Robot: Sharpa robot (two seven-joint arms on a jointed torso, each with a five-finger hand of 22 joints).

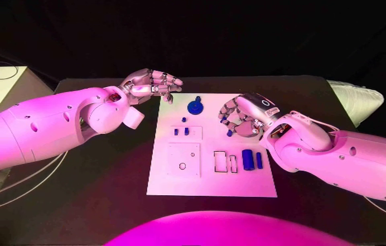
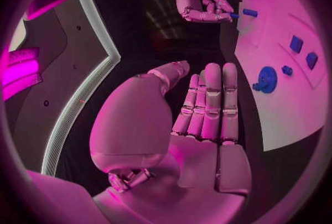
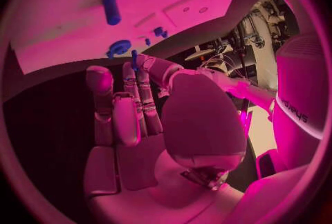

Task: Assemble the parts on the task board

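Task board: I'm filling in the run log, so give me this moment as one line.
left hand: open, at board's far-left corner | right hand: pinching small blue peg above task board | blue gear: on board

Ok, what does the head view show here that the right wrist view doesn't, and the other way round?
Head view, not the wrist view: the back of the right hand over the task board's right side, and two blue cylinders side by side near its right edge. Right wrist view, not the head view: that hand's palm side. Both: its thumb and a fingertip pinching a thin blue pin, the board, the blue gear and small blue pegs.
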